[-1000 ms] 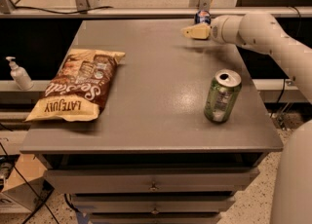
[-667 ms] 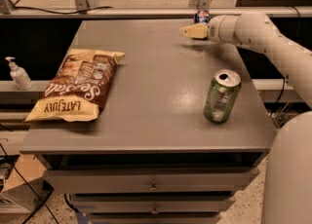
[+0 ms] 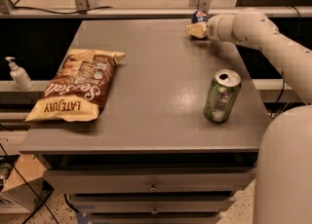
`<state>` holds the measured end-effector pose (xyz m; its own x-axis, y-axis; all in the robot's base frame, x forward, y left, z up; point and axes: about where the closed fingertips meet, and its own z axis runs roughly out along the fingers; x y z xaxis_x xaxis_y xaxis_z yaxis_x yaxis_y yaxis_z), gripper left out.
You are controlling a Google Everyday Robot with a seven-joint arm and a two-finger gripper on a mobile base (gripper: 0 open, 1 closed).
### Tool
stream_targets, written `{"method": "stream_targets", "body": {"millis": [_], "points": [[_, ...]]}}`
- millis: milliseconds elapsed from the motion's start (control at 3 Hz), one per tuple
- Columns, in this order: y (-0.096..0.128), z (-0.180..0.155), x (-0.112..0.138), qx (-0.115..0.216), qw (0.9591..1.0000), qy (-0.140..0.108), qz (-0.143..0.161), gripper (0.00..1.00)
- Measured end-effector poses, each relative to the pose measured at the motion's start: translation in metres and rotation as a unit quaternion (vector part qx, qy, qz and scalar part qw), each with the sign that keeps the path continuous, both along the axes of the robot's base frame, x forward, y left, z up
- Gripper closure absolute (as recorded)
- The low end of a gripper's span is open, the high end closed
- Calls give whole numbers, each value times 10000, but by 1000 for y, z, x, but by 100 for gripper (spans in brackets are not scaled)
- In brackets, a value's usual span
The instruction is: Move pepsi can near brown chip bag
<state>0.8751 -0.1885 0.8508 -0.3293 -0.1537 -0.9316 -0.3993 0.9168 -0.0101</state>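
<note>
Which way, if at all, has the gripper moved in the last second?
No. The gripper stays beside the pepsi can at the table's far edge.

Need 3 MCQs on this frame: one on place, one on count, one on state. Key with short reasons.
1. Where is the pepsi can?
A) at the far right edge of the table, just behind the gripper
B) at the front left corner
C) on the floor

2. How many cans are in view?
A) one
B) two
C) four

3. How does the green can stand?
A) crushed flat
B) on its side
C) upright

Key:
1 A, the blue can shows at the far edge by the gripper, well away from the brown chip bag on the left.
2 B, only the pepsi can and the green can.
3 C, its silver top faces up.
</note>
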Motion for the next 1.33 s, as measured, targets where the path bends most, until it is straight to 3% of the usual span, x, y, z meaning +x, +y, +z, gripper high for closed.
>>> {"method": "stream_targets", "body": {"millis": [667,1000,1333], "points": [[10,19,-9,-232,9989,-167,374,88],[26,55,-24,-230,9946,-507,872,100],[47,102,-54,-290,9823,-939,1592,100]]}}
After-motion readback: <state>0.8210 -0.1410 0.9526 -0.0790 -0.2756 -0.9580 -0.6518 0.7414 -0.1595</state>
